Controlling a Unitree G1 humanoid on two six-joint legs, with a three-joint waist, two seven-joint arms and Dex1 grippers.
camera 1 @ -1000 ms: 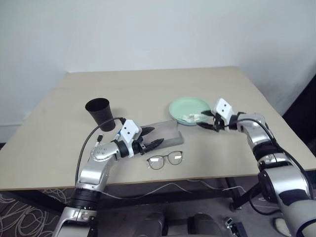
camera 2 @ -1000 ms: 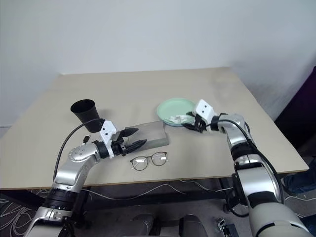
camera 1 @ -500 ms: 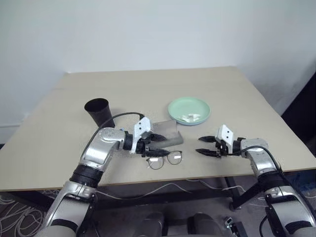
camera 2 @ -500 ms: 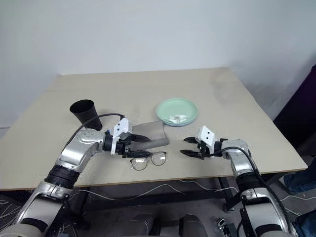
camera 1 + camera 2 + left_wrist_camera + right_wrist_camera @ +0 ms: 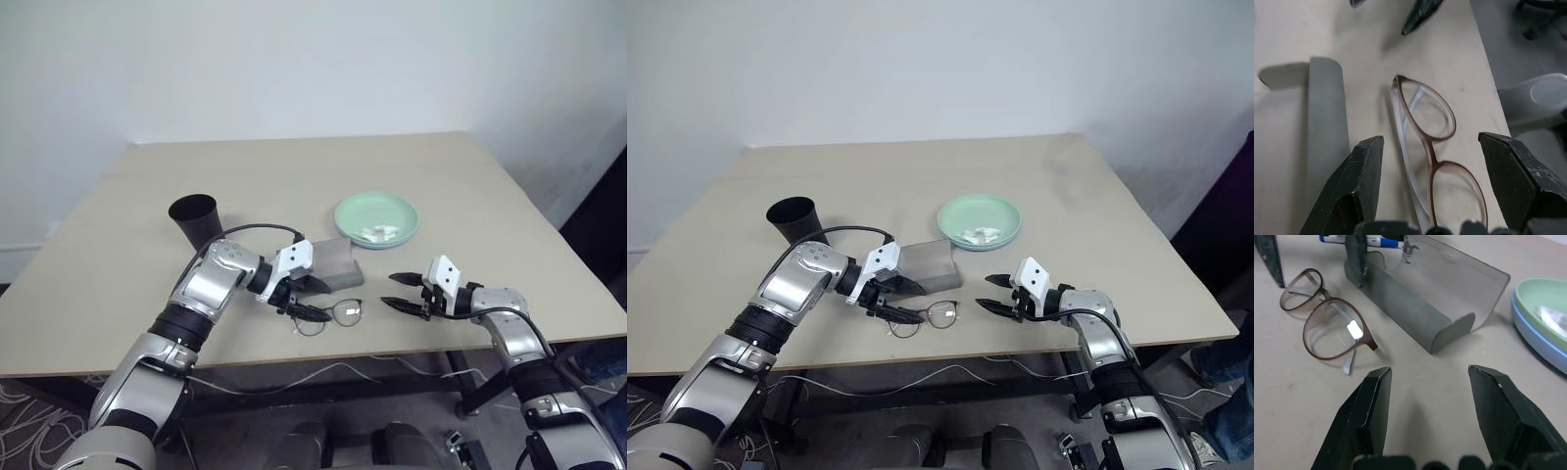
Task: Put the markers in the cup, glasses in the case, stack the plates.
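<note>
You had the glasses (image 5: 1432, 161) lying folded on the bench (image 5: 470, 186), just in front of the case (image 5: 1420, 298), near the bench's front edge. Your left tool (image 5: 304, 299) hung right over the glasses, its fingers (image 5: 1359, 186) spread wide with one on each side of the frame and gripping nothing; I couldn't tell whether the tips had reached the bench. Your right tool (image 5: 404, 292) sat to the right of the glasses, apart from them, pointing toward them, its two fingers (image 5: 1374, 416) parted and empty.

The case lay open, its lid standing up behind the tray, touching nothing but the bench. To the left of the case you could see a marker (image 5: 1359, 239) with a blue tip lying on the bench. The plates (image 5: 377, 217) were already stacked behind and to the right of the glasses, mint green on top of light blue, with a crumpled white tissue (image 5: 376, 233) in the upper one. The cup (image 5: 196, 220) stood upright behind and to the left of the glasses, well apart from them, beyond your left arm.
</note>
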